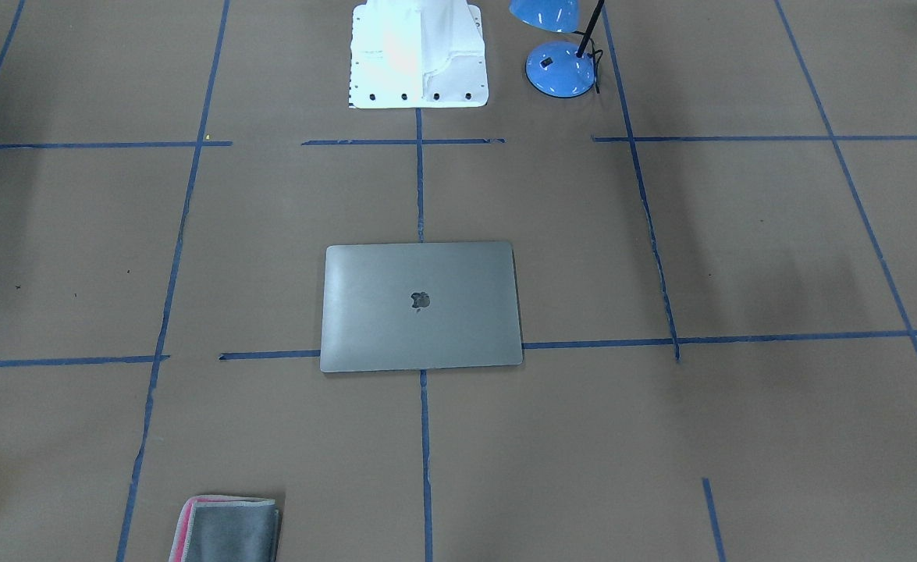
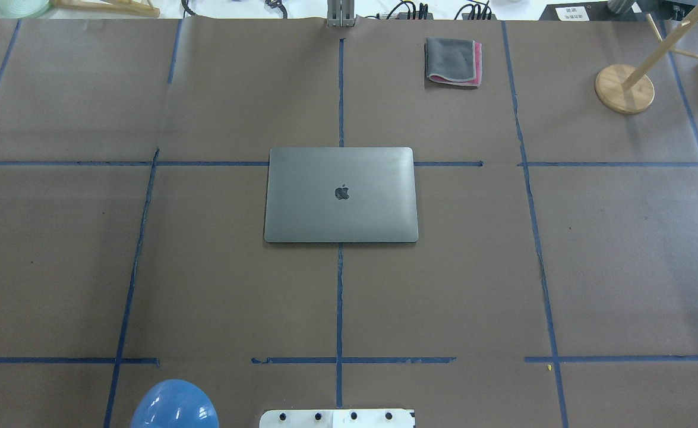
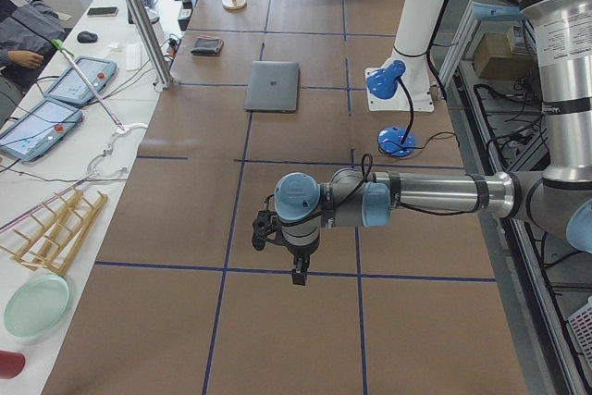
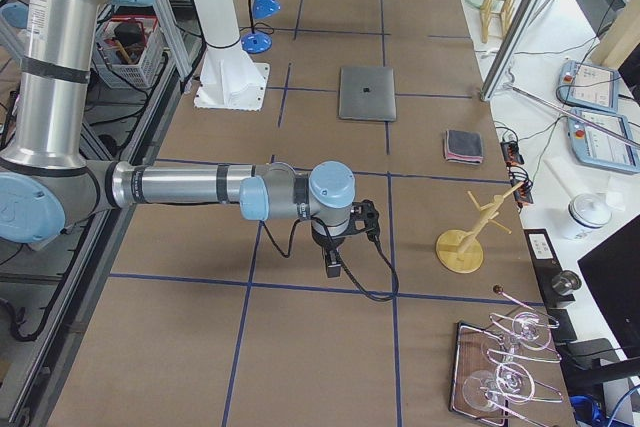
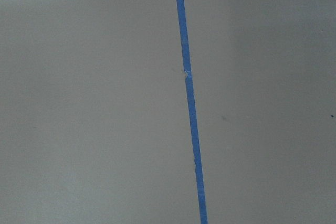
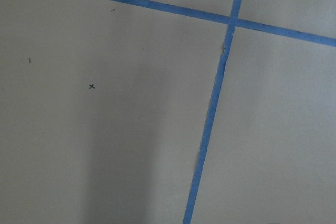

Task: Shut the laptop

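Note:
The laptop (image 2: 341, 195) lies flat in the middle of the table with its lid down and the dark apple logo facing up. It also shows in the front-facing view (image 1: 421, 306), the left side view (image 3: 273, 86) and the right side view (image 4: 367, 93). My left gripper (image 3: 298, 272) hangs over bare table far from the laptop, seen only in the left side view; I cannot tell whether it is open or shut. My right gripper (image 4: 333, 265) hangs over bare table at the other end, seen only in the right side view; I cannot tell its state. Both wrist views show only brown paper and blue tape.
A folded grey-and-pink cloth (image 2: 453, 62) lies beyond the laptop. A blue desk lamp (image 1: 559, 66) stands beside the white robot base (image 1: 417, 55). A wooden stand (image 2: 624, 88) is at the far right. Blue tape lines cross the brown table.

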Motion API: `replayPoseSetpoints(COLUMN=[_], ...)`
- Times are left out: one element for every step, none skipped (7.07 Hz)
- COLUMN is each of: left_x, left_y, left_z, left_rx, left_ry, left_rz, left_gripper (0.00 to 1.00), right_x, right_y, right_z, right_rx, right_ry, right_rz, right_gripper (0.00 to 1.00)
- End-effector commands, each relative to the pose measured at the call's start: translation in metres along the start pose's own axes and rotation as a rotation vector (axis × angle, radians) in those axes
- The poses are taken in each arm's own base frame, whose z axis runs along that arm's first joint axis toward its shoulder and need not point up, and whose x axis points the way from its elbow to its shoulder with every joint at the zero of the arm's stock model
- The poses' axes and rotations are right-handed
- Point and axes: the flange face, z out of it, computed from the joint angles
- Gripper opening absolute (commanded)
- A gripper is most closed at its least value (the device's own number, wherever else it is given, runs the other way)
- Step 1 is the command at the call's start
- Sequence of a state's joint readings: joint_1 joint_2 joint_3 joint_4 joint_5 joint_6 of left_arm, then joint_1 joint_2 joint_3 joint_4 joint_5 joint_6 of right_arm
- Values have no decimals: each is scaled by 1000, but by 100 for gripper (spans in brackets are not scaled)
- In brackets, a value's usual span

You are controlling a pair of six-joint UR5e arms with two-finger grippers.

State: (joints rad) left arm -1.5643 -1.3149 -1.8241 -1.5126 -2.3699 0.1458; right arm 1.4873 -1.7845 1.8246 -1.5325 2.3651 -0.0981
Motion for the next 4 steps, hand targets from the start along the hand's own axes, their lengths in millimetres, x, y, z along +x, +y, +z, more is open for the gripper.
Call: replayPoseSetpoints(left_x=[-3, -1, 0, 1], left_y=[-4, -6, -6, -6], left_z=[0, -3, -3, -5], left_rx=[1, 14, 16, 19], left_ry=[-6, -8, -10, -12], left_rz=[-3, 12, 15, 20], left_gripper=[100, 100, 100, 100], right_x=[1, 2, 2, 5], right_y=[1, 1, 2, 6], right_z=[0, 1, 1, -2], right_rx=[-1, -2, -3, 3], right_ry=[1, 4, 6, 4], right_rz=[2, 3, 5, 16], right_gripper=[100, 100, 100, 100])
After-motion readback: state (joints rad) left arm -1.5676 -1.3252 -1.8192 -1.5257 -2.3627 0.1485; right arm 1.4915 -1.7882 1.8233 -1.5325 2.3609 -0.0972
